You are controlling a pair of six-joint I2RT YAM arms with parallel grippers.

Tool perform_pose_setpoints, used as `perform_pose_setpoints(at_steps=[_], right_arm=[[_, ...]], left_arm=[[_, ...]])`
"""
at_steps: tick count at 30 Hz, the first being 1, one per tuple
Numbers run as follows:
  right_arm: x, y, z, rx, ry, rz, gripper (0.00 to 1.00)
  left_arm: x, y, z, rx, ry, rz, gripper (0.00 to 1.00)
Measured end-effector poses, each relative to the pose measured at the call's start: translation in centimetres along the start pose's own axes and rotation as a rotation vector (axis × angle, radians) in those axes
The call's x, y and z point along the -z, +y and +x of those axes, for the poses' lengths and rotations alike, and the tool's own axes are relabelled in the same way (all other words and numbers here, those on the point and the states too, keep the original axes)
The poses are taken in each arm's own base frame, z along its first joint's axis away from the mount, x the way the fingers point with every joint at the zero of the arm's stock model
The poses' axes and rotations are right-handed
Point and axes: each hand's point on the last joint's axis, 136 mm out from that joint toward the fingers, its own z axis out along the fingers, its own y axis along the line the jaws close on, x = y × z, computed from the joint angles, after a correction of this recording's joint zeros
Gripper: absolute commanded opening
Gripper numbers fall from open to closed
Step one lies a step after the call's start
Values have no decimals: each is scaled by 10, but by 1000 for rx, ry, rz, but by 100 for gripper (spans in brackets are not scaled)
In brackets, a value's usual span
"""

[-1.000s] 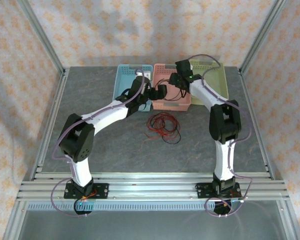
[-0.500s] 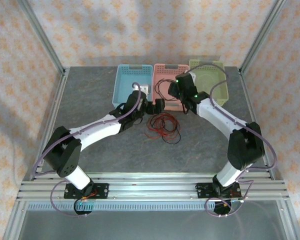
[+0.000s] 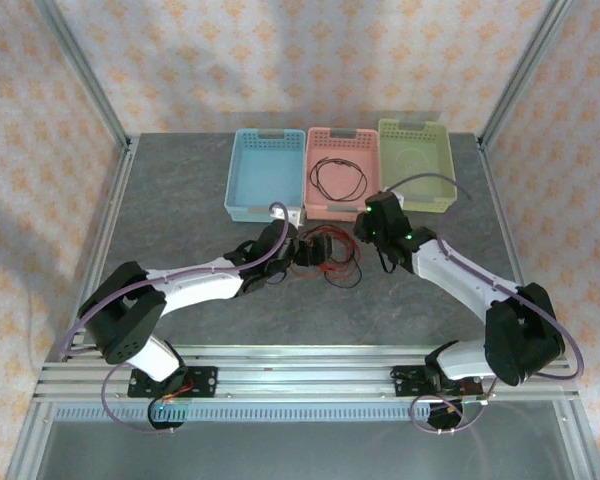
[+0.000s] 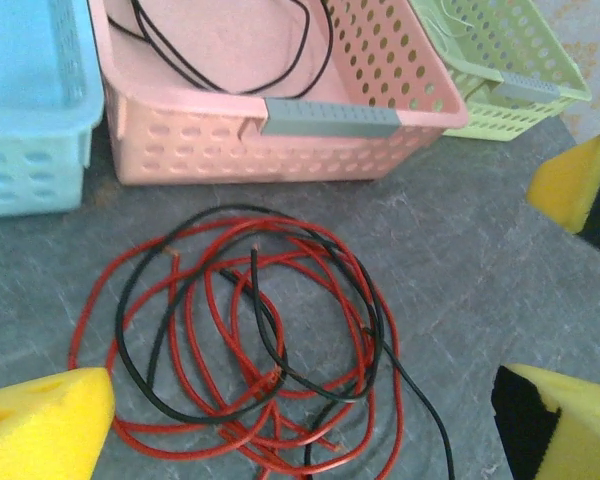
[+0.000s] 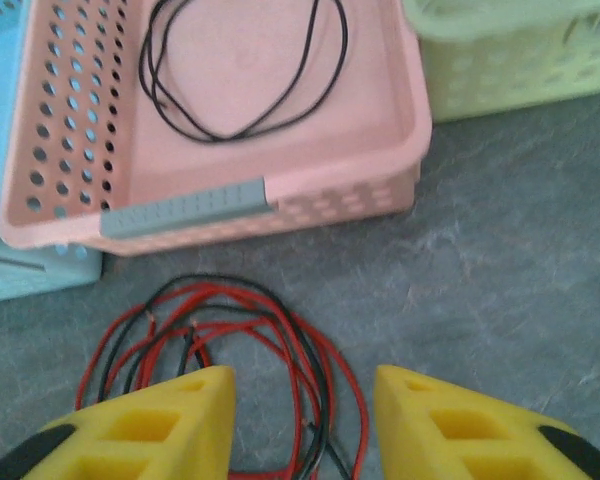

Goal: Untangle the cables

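Your left fingers (image 4: 42,428) stand spread wide and grasp nothing. The tangle (image 4: 275,378) of red and black cables lies on the worktop (image 4: 480,290) in the gap between them and just ahead of their tips. Your right fingers (image 5: 165,420) are parted more narrowly and hold nothing that I can make out, while several loops of the same tangle pass under the gap between them. That is where I would expect trouble. Red and black strands cross right there, so if you close now you could pinch both colours at once, lift the whole knot instead of one cable, and pull it tighter. The two pairs of fingers are also near each other on either side of the heap, so a careless sweep could knock them together or drag loops across the worktop. Just beyond the tangle from both pairs sits the pink basket (image 5: 350,195), near enough that a lifted strand could catch on its rim. There are three baskets: the blue basket (image 3: 265,175), the pink basket and the green basket (image 3: 416,125). One black cable (image 5: 220,136) lies coiled in the pink basket. The tangle has at least one red and one black strand, but I cannot tell how many separate pieces.
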Motion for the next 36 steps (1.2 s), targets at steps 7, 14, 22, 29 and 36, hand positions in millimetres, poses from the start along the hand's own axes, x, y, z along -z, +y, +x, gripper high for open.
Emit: perform_pose_setpoints(at_steps=[7,14,22,29,36], right_arm=[[-14,7,42,-6,103,1,36],[-42,-6,61,33,155,76,35],[-69,1,60,100,168,86,35],[-85,-3,57,110,165,126,33],[-92,-9,59,131,175,148,20]], left_arm=[[-4,19,34,80,42,-20,94],[-5,21,37,125,35,-12,94],[-4,22,39,150,22,0,94],[-4,22,39,163,20,-1,94],[-4,37,38,181,17,-36,94]])
